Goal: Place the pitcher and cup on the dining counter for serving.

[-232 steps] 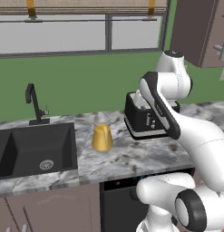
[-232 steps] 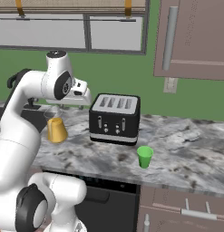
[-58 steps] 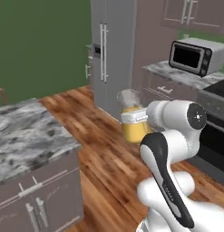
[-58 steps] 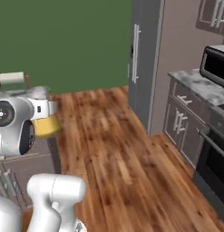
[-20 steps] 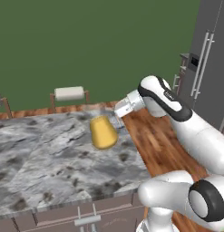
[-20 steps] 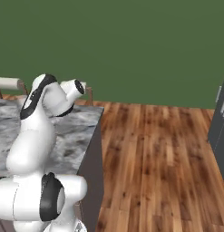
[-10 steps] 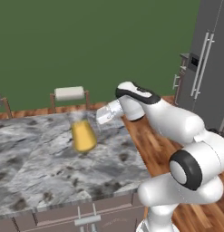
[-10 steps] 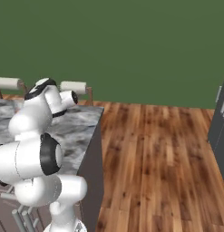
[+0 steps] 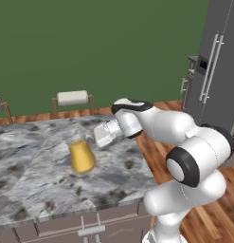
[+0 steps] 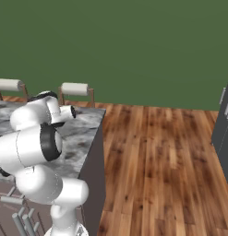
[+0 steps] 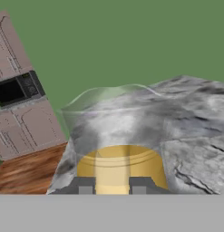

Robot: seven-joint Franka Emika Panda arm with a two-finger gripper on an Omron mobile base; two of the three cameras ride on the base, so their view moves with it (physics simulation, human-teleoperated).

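- The pitcher (image 9: 82, 154) stands upright on the dining counter (image 9: 33, 182): a clear glass vessel, yellow-orange in its lower part and see-through above.
- In the left base view it sits toward the middle of the marbled top, somewhat nearer the near edge than the far one, and its base looks to rest on the stone.
- The gripper (image 9: 93, 138) reaches in from the pitcher's right side, at the level of its clear upper part, with the white hand lying nearly level over the counter.
- In the hand view the two dark fingertips (image 11: 84, 185) rise at either side of a pale yellow strip of the pitcher (image 11: 118, 149), which fills the gap between them; the jaws stand narrow and are closed on the pitcher.
- The white arm (image 9: 166, 128) bends over the counter's right end from the base at the lower right of the left base view.
- In the right base view the arm (image 10: 34, 138) stands in front of the counter (image 10: 85, 133), and its bulk hides the pitcher.
- Two stools with pale padded tops stand at the far side of the counter, one (image 9: 73, 98) behind the pitcher.
- Silver handles (image 9: 92, 229) show on the taupe cabinet front below the stone top.
- A grey refrigerator (image 9: 218, 66) stands at the right, on the wooden floor (image 10: 166, 161), before a green wall (image 10: 134, 46).
- A black microwave (image 11: 16, 88) among taupe cabinets shows tilted at the left of the hand view.
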